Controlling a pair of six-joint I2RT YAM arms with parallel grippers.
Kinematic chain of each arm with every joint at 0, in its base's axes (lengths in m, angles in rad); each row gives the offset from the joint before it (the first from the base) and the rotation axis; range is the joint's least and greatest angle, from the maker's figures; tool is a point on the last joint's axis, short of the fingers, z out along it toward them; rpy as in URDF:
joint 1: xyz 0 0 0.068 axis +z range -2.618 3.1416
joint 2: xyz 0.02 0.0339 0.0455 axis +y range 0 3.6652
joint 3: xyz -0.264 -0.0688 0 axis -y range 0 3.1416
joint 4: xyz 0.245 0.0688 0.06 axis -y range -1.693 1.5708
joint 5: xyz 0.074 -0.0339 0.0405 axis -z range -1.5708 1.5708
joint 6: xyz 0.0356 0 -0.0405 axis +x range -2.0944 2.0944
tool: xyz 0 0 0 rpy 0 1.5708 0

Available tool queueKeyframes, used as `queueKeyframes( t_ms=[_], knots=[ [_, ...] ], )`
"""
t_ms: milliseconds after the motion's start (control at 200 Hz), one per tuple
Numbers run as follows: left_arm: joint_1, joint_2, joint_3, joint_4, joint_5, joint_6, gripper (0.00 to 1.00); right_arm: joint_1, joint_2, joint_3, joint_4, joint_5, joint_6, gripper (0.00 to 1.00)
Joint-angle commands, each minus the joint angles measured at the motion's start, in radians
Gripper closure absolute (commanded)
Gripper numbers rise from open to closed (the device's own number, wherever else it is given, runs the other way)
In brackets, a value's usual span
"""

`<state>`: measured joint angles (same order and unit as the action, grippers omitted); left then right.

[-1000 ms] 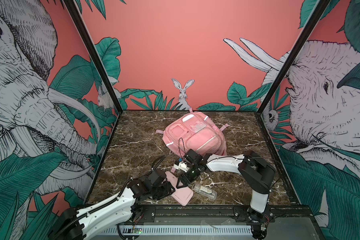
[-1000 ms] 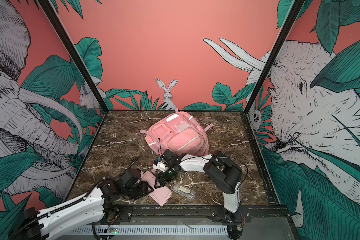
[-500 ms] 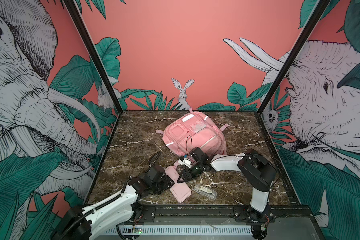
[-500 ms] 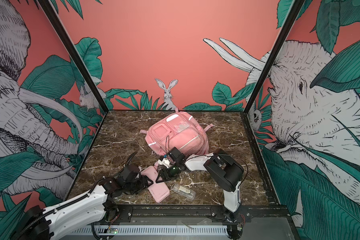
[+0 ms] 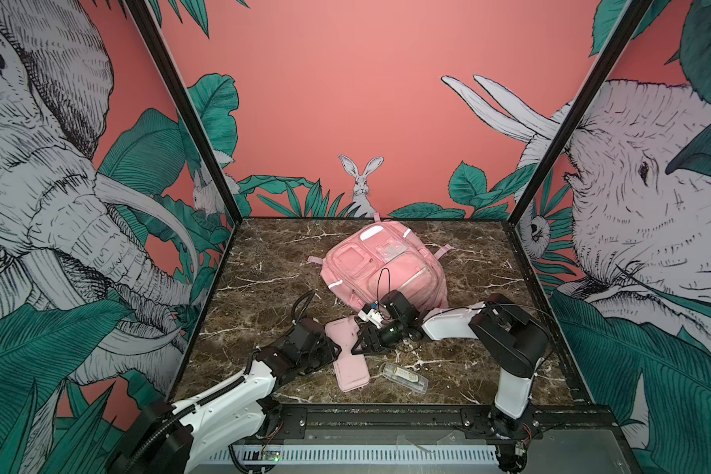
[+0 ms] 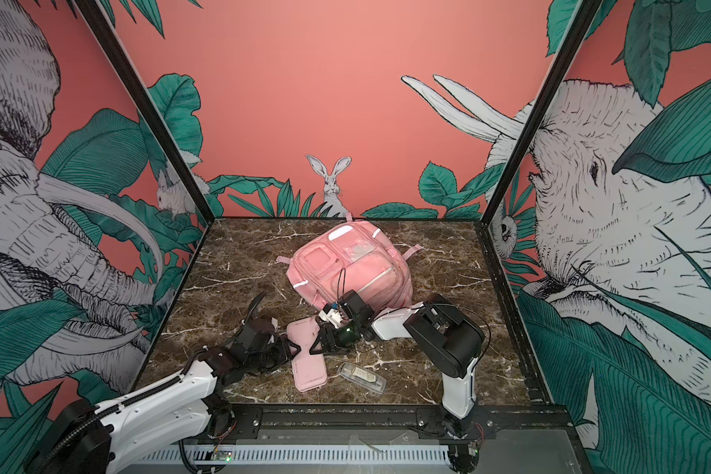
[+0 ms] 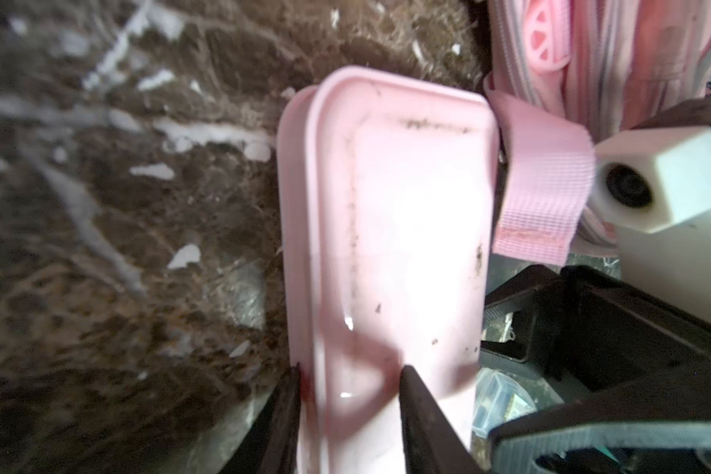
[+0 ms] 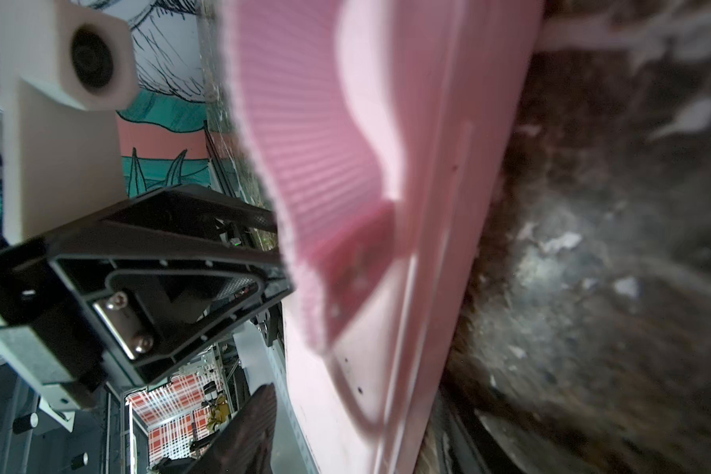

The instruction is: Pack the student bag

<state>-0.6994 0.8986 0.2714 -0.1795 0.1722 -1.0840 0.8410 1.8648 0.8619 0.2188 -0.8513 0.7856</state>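
Closed in on the pink pencil case (image 5: pixel 350 369) with the left gripper (image 5: pixel 339 349) since a second ago, narrowing its jaws, and swung the case nearer to a straight front-to-back lie. Now straddles one long edge of the case with the left fingers (image 7: pixel 421 414), one outside the rim, one on the broad face; cannot tell whether truly clamped. Meets the opposite long edge with the right gripper (image 5: pixel 358 346), jaws apart, only one finger plain in the right wrist view; cannot tell whether anything is gripped. Leaves the student bag (image 5: pixel 386 262) flat on the marble table (image 5: pixel 263 287), back of centre, pockets up, long axis running back to front, handle end toward the back wall, other end slanted slightly right, just behind the right wrist. Shows a pink strap (image 7: pixel 542 184) beside the case, and a clear box (image 5: pixel 405 375) near the front edge, right of the case.
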Motion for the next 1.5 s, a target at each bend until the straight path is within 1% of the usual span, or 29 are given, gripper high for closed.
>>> queueKeyframes(
  t_ms=[0, 75, 185, 440, 510, 620, 660, 850, 1125, 1411, 1496],
  knots=[
    [-0.008, -0.048, -0.029, -0.053, 0.023, 0.001, 0.66, 0.010, 0.009, -0.005, 0.097, 0.074, 0.019, 0.41],
    [-0.008, -0.077, -0.039, -0.072, 0.017, -0.005, 0.69, 0.010, 0.011, -0.002, 0.105, 0.078, 0.026, 0.41],
    [-0.008, -0.096, -0.055, -0.083, 0.013, -0.012, 0.70, 0.009, 0.016, 0.001, 0.122, 0.084, 0.040, 0.41],
    [-0.008, -0.081, -0.059, -0.104, 0.002, -0.002, 0.72, 0.010, 0.026, 0.013, 0.136, 0.074, 0.052, 0.41],
    [-0.008, -0.067, -0.059, -0.106, 0.001, -0.002, 0.73, 0.013, 0.025, 0.022, 0.098, 0.081, 0.035, 0.42],
    [-0.008, -0.048, -0.058, -0.119, -0.002, -0.001, 0.75, 0.026, 0.020, 0.049, 0.004, 0.098, -0.026, 0.42],
    [-0.008, -0.047, -0.057, -0.127, -0.005, -0.001, 0.76, 0.031, 0.020, 0.052, 0.001, 0.093, -0.034, 0.42],
    [-0.008, -0.065, -0.063, -0.168, -0.023, -0.007, 0.78, 0.041, 0.015, 0.046, 0.091, 0.028, -0.001, 0.43],
    [-0.008, -0.093, -0.084, -0.209, -0.037, -0.024, 0.79, 0.049, 0.021, 0.008, 0.358, -0.064, 0.134, 0.45],
    [-0.008, -0.126, -0.091, -0.243, -0.052, -0.025, 0.79, 0.048, -0.024, -0.004, 0.375, -0.089, 0.131, 0.47],
    [-0.008, -0.129, -0.094, -0.244, -0.052, -0.029, 0.79, 0.049, -0.032, -0.004, 0.346, -0.094, 0.112, 0.47]
  ],
)
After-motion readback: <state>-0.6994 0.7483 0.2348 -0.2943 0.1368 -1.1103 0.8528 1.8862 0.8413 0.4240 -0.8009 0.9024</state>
